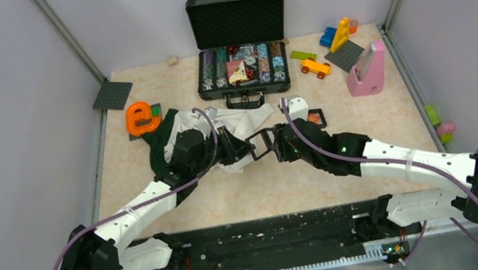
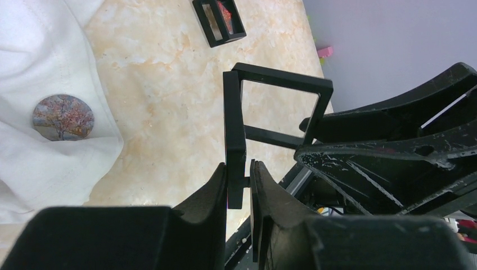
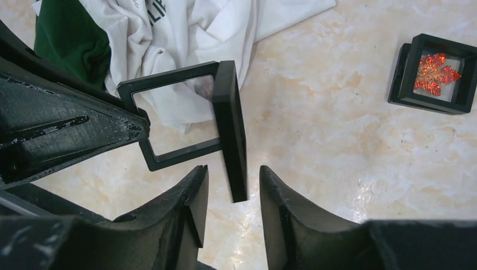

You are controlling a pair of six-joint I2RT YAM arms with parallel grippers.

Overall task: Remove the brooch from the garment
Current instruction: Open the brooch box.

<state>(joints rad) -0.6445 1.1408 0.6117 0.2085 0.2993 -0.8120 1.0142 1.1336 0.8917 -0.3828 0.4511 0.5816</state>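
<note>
My left hand (image 2: 239, 169) grips the black frame (image 2: 235, 129); my right hand (image 3: 233, 174) gapes open around it, the boxed brooch (image 3: 432, 73) nearer my right.

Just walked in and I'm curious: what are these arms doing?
The two arms meet in the middle at a black frame. The left tool is clamped on one edge; the right tool straddles another edge, open. The orange-red leaf brooch lies in a small black case on the table, apart from the white garment, which bears a round picture badge.
</note>
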